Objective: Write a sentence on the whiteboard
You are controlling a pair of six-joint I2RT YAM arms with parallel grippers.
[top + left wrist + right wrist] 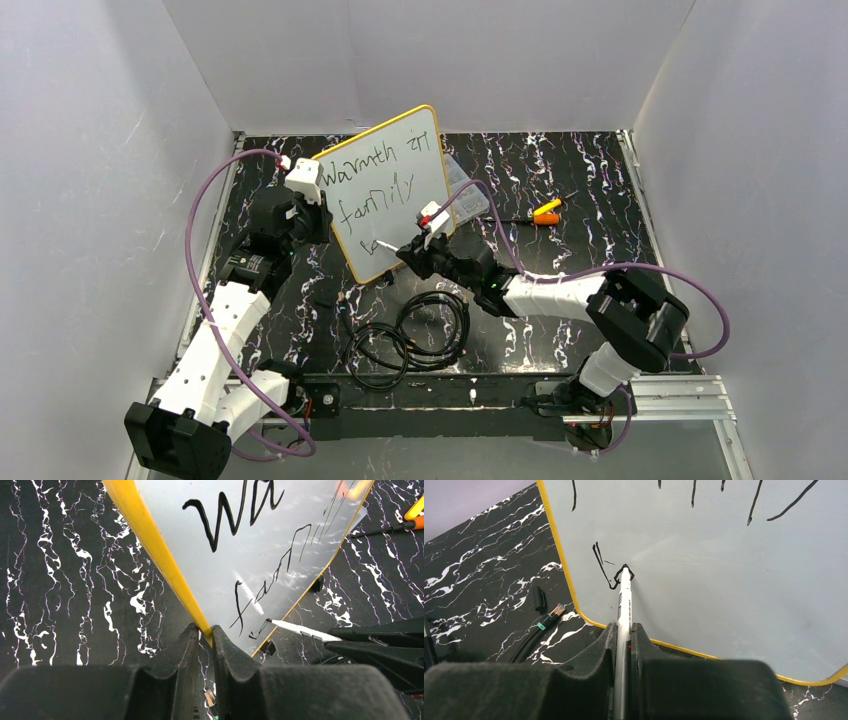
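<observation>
Marbled table (600, 230), sentence (375, 212) partly hidden, perhaps.

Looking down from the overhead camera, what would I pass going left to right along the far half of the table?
Left tool → whiteboard → clear box → orange and yellow handles.

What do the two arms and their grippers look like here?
Both the left arm and right arm are built from white shell links joined by black joint housings. A purple cable loops loosely along each. The left gripper and right gripper have matte black, wedge-shaped fingers. A small white block sits at each wrist, with a red spot on the right one.
</observation>
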